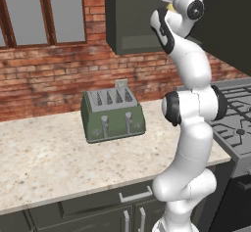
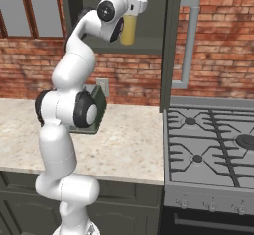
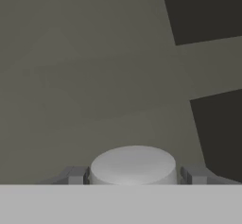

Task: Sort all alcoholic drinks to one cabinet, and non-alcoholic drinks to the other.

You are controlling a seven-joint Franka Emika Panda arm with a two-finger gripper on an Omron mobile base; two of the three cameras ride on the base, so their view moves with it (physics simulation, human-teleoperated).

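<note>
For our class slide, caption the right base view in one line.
Gripper holds the yellow bottle inside the open cabinet, above the counter.

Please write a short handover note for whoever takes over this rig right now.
End effector: raised inside the open wall cabinet, fingers on either side of the yellow bottle, just below its white cap; looks like a grip.
Yellow bottle: upright in the cabinet; whether it already rests on the floor of the cabinet I cannot tell.
Cabinet door: swung open, bar handle facing the stove.
Counter: carries a green toaster.
Done: yellow bottle brought to the cabinet.
Left: release it, withdraw, then sort the other drinks.
</note>
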